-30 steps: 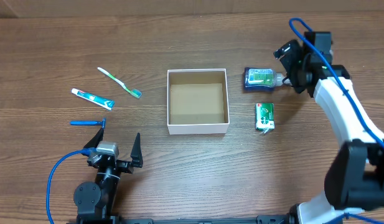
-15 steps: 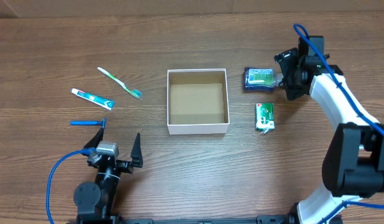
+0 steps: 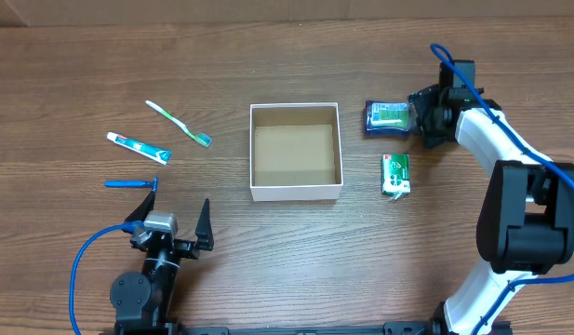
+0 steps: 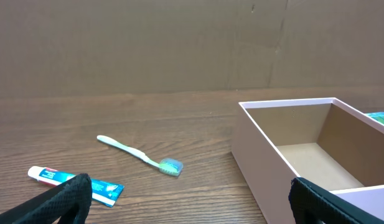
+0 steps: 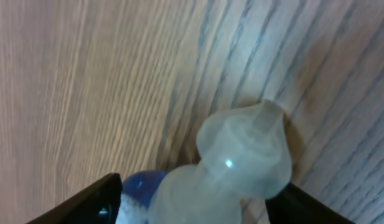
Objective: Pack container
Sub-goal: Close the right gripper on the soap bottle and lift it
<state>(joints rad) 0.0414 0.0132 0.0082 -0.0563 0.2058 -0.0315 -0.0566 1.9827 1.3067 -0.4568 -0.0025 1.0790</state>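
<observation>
The container, a square shallow white box with a brown inside, sits mid-table; its near corner shows in the left wrist view. It holds nothing. A blue bottle with a green label and a clear cap lies right of it. My right gripper is open, with a finger on either side of the bottle's cap end. In its wrist view the right gripper straddles the neck. My left gripper is open and empty at the front left, and its fingers frame the table.
A green-and-white carton lies right of the container, below the bottle. A toothbrush, a toothpaste tube and a blue razor lie left of the container. The toothbrush and tube also show in the left wrist view.
My right gripper has moved left and down to the bottle's cap end and now straddles it. The left arm and all objects have not moved.
</observation>
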